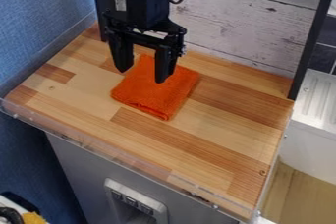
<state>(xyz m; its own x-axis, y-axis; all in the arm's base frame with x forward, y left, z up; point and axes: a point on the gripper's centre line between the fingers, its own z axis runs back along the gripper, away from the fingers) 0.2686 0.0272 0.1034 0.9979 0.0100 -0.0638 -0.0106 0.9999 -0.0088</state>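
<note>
One cloth (154, 95): orange, folded, lying flat on the wooden bench (216, 139), left of centre and towards the rear panel.
Tool (142, 74): fingers apart, pointing down at the cloth's rear portion; contact with the cloth cannot be determined.
Rear panel (230, 26): pale, weathered planks between two black uprights.
Front edge: transparent strip (105, 152) along the bench.

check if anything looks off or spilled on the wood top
Nothing stands out: the orange cloth lies folded and fairly flat on the wood top, I see no spill or damage, and the end effector hangs open above the cloth.
</note>
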